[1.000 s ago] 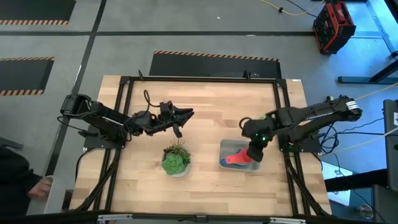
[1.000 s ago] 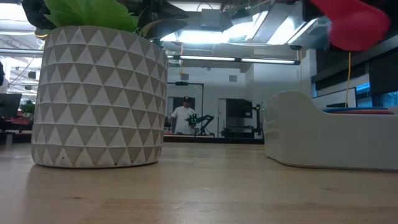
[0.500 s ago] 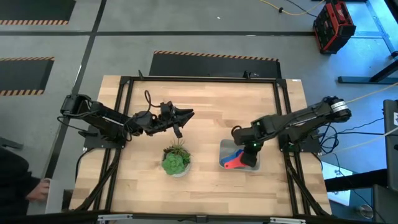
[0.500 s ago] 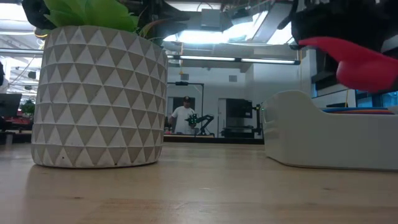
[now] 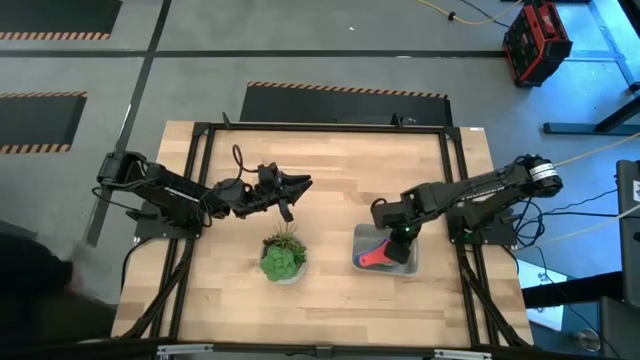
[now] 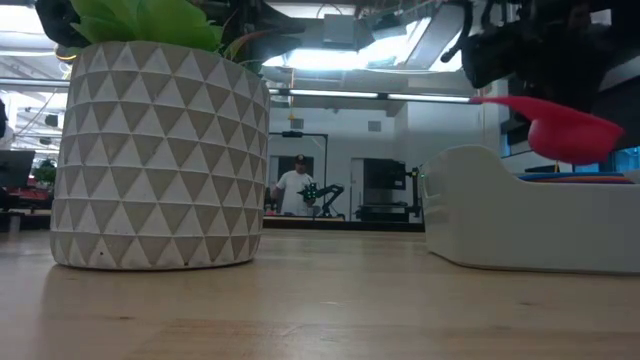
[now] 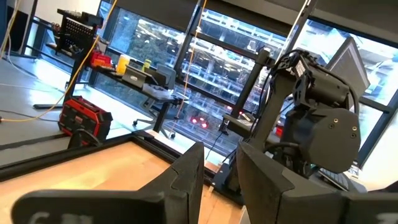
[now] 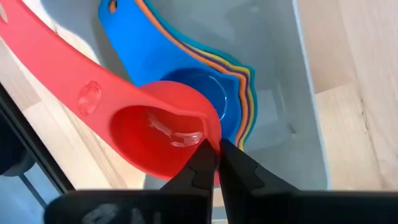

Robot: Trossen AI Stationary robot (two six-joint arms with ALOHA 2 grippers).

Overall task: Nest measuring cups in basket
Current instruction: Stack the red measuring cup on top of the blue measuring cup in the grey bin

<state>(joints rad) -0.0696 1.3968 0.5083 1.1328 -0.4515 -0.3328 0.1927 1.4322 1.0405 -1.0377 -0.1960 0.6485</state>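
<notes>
Risk check, near to far.

Lower centre of the right wrist view: right gripper jaws pinching the rim of the red measuring cup, held just above the nested stack inside the basket. Thin rim grip: likely to slip or twist on release.

Long handle toward upper left, overhanging the basket wall: likely to catch and tip the cup off-centre.

High view, left of centre: left gripper hovering over the desk, jaws slightly spread, holding nothing. Potted plant well apart from the basket.
</notes>
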